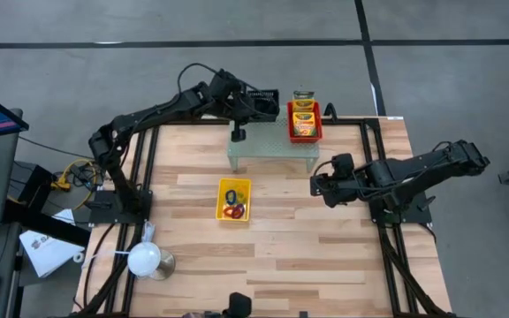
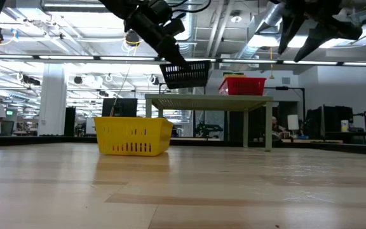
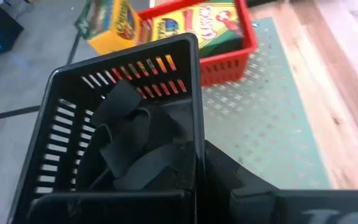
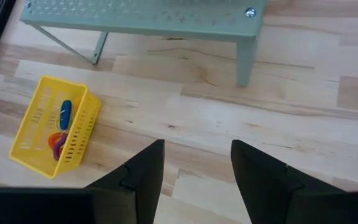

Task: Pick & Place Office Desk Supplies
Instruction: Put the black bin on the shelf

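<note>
Your left gripper (image 3: 194, 186) is clamped shut on the rim of the black basket (image 3: 123, 130), and you are carrying it in the air above the back left part of the pale green mesh shelf (image 1: 274, 143). Inside it the dark straps (image 3: 129, 140) are lying in a loose heap. In the low view the basket is hanging tilted, clear above the shelf top, with the red basket (image 1: 305, 122) standing on the shelf just beside it, the yellow-green crayon boxes (image 1: 303, 117) packed into it. One more crayon box (image 3: 107, 25) stands inside the red basket, at its back end.

If you are setting this basket down on the shelf, level it first, since a tilted base is likely to rock or spill the straps. Bring it straight down beside the red basket without nudging that one, and release only when the bottom is resting flat on the mesh.

Your right gripper (image 4: 194, 180) is hovering with its fingers apart and nothing between them, over bare table in front of the shelf's right leg. The yellow basket (image 1: 234, 200) with the coloured ring bands (image 1: 233, 205) is sitting on the table in front of the shelf, well apart from both arms.
</note>
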### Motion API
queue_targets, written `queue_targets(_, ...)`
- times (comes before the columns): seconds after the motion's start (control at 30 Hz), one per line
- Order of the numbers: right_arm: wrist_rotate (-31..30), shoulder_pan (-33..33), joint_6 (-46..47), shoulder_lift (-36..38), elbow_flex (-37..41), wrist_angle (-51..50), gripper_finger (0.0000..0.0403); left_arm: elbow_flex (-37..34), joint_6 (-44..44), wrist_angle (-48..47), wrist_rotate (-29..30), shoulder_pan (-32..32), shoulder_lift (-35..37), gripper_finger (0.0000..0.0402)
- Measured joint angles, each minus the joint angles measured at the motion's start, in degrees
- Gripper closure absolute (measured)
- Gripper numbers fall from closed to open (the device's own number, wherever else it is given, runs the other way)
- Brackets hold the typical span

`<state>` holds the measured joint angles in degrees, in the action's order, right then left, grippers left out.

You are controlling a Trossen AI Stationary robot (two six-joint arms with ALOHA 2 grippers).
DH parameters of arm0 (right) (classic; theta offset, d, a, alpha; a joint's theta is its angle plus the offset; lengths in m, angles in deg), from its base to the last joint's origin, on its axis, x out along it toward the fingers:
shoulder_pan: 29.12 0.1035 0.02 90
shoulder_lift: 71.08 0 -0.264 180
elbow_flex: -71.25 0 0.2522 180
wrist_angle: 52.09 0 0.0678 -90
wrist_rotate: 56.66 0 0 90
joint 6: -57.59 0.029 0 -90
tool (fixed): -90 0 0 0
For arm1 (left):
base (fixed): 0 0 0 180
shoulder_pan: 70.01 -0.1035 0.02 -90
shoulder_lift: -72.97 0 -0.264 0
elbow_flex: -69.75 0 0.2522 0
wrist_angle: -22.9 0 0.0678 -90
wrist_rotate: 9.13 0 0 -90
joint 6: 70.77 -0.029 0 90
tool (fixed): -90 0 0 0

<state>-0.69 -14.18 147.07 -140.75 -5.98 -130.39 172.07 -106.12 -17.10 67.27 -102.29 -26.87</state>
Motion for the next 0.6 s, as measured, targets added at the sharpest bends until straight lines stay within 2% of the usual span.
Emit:
queue_targets(0.43,1.63,-2.05,-1.02,-0.01,0.0,-0.01,0.022,0.09,-1.9,4.54,0.68,-0.56,-5.94,0.0399)
queue_targets(0.6,1.63,-2.05,-0.94,-0.02,0.0,0.02,0.022,2.79,-2.16,3.54,0.7,-0.71,-7.77,0.0399)
